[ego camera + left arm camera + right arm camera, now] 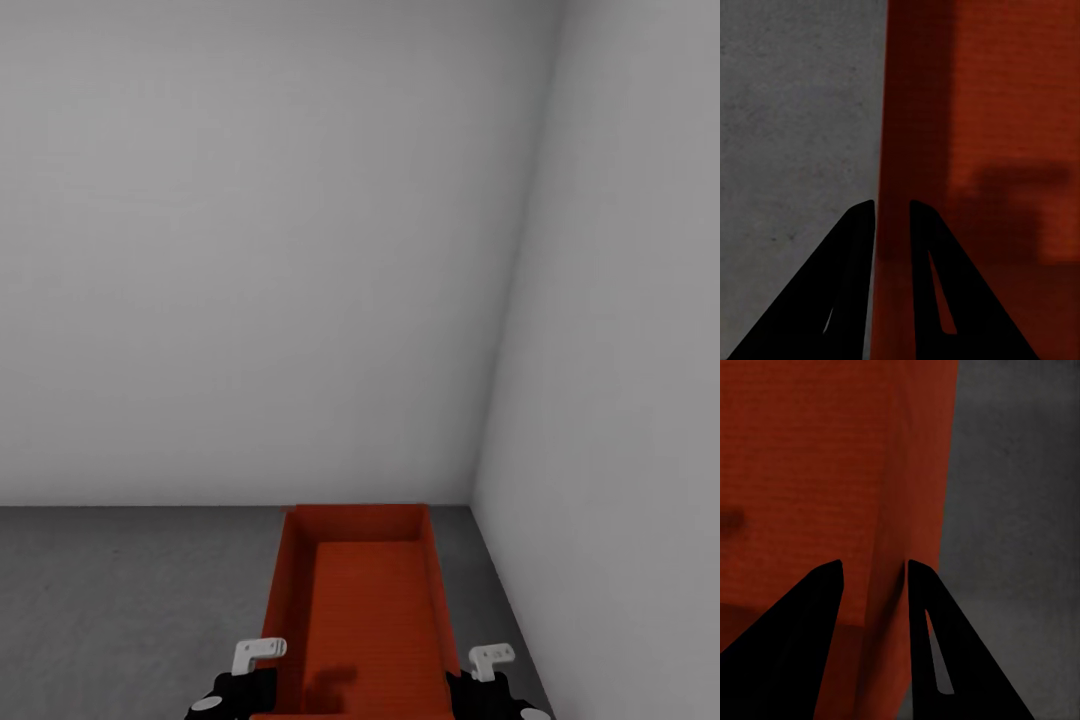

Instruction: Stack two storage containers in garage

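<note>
Garage corner: I carry one container (365,610) between both arms, over the grey floor (120,600) by the white wall (620,400). My left gripper (892,214) pinches the left side wall, jaws nearly closed on it; my right gripper (874,574) clamps the right side wall likewise. To set it down well, I judge I should lower both arms evenly, keep the container level, and release only once the base rests flat.
</note>
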### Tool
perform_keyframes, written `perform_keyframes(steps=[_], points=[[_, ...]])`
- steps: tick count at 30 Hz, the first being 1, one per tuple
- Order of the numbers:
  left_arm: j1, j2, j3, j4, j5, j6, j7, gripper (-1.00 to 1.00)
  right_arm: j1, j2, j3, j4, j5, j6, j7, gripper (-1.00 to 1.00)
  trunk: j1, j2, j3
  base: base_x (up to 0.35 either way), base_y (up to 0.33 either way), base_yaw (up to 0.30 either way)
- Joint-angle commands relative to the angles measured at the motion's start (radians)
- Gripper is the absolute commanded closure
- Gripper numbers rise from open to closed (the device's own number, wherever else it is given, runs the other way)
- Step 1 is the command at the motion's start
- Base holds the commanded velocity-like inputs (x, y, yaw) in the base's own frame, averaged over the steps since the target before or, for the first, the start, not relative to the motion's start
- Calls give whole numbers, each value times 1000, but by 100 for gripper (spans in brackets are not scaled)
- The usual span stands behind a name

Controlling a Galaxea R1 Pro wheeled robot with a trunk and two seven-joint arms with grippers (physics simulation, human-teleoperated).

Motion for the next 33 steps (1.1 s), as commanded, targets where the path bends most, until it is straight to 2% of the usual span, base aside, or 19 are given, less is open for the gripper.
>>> perform_keyframes(steps=[1, 15, 24, 25, 27, 33], points=[[-1, -1, -3, -78, -4, -57, 6, 100, -1, -1, 14, 6, -1, -2, -2, 100, 1, -1, -2, 325, 0, 0], [-1, -1, -6, -56, -4, -58, 6, 100, -1, -1, 14, 6, -1, -2, -2, 100, 1, -1, -2, 298, 0, 0], [-1, -1, -6, -56, -4, -58, 6, 100, -1, -2, 14, 6, -1, -2, 8, 100, 1, -1, -2, 18, 0, 0], [-2, -4, 7, -15, -6, 8, 6, 100, 0, 5, -4, 7, 0, -8, 9, 100, 1, -1, -2, 0, 0, 0], [-2, -10, 10, -21, -7, 6, 7, 100, 0, 12, -12, 12, 3, -19, 6, 100, 1, -1, -2, 0, 0, 0], [-2, 0, 11, -28, -10, 24, 6, 100, 0, 23, -24, 29, 5, -21, 4, 100, 1, -1, -2, 0, 0, 0]])
